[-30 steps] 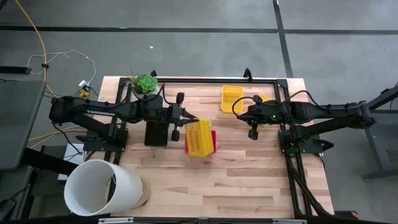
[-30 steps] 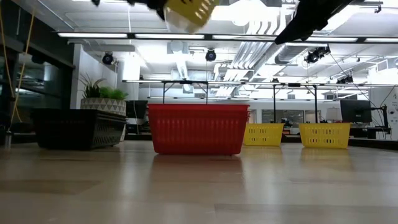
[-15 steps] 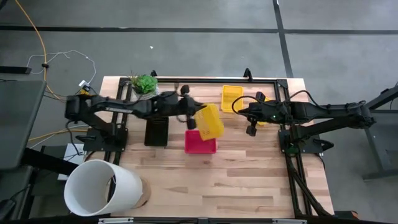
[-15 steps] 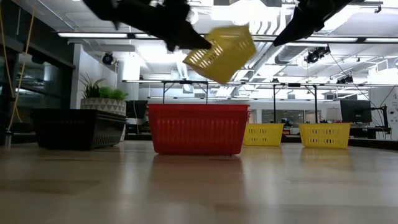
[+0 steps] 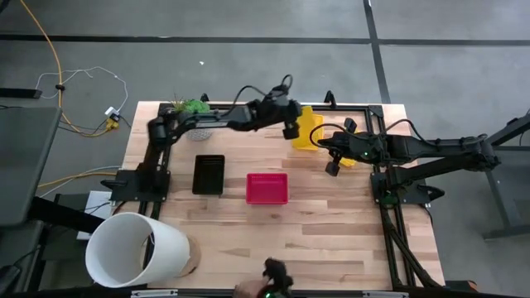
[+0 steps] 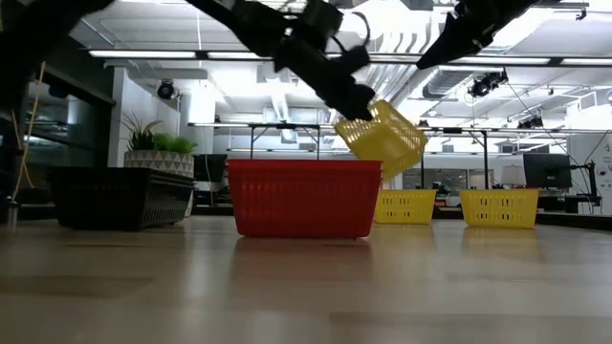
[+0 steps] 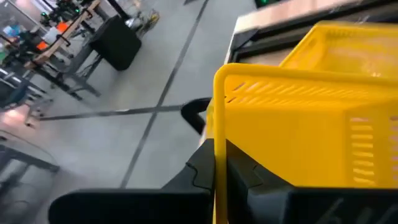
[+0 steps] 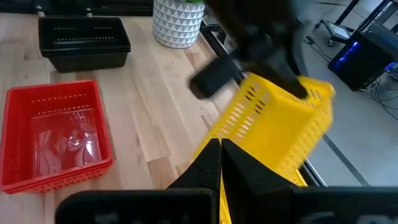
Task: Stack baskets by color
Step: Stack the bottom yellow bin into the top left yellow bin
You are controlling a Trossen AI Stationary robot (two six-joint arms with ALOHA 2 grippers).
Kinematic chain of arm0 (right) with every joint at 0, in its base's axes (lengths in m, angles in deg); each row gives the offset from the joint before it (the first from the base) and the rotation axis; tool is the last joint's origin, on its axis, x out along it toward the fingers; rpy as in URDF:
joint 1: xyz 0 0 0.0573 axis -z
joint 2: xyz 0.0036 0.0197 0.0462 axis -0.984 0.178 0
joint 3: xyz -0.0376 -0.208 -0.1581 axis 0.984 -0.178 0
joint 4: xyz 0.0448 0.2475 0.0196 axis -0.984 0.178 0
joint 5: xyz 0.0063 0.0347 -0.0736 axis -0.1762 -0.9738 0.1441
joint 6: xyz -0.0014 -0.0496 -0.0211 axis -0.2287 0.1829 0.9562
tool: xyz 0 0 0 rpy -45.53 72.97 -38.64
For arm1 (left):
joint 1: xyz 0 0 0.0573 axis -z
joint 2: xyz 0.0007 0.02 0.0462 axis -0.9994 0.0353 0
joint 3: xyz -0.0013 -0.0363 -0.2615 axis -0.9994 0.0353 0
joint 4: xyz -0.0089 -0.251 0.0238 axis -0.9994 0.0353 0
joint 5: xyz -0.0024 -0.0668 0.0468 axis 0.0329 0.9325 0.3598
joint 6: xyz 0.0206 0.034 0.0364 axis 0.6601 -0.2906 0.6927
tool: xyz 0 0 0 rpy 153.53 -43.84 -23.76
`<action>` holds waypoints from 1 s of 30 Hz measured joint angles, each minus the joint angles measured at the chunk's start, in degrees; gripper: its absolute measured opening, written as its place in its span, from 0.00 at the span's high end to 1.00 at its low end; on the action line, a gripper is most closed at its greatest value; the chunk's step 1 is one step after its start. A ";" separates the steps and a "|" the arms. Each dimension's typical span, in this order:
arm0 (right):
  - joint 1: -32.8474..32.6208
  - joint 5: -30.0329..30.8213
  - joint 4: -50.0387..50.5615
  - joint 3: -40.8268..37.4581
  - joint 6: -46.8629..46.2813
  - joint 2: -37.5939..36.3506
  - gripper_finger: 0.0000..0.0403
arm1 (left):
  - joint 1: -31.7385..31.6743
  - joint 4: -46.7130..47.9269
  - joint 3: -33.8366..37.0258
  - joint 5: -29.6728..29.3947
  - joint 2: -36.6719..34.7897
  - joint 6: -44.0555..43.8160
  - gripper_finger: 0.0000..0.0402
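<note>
My left gripper is shut on a yellow basket and holds it tilted in the air near the table's far edge, over the spot where other yellow baskets stand on their bases. A red basket and a black basket stand on the table's middle. My right gripper is shut with nothing in it, raised just right of the held basket. My left gripper pinches the yellow basket's top rim between its two fingers, one finger on each side of the wall. The fingers come slanting down from the table's left. The basket hangs tilted, clear of the table and of the other baskets.
A large white bucket lies at the near left corner. A white pot with a green plant stands at the far left. A black frame rail runs along the far edge. A person's hand shows at the near edge.
My left gripper has carried the yellow basket from above the red basket toward the table's far edge and right, and somewhat down. The basket has tipped over on the way and stays clear of the table. My right gripper has turned slightly in place.
</note>
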 joint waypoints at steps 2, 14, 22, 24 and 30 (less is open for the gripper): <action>0.00 -0.03 0.01 0.00 0.00 0.00 1.00 | -0.81 2.86 -5.73 -0.08 3.61 2.83 1.00; 0.00 -0.05 0.07 0.00 0.60 0.02 1.00 | -5.63 22.28 -31.86 8.31 18.53 13.24 1.00; 0.00 -0.07 0.14 0.00 1.50 0.02 1.00 | -5.88 26.29 -33.47 15.46 19.46 14.63 1.00; 0.00 -0.09 0.17 0.00 1.51 0.02 1.00 | -5.71 28.31 -33.47 15.98 19.28 16.46 1.00; 0.00 -0.11 0.31 0.00 1.51 0.02 1.00 | -5.47 32.75 -33.47 16.96 19.20 20.83 1.00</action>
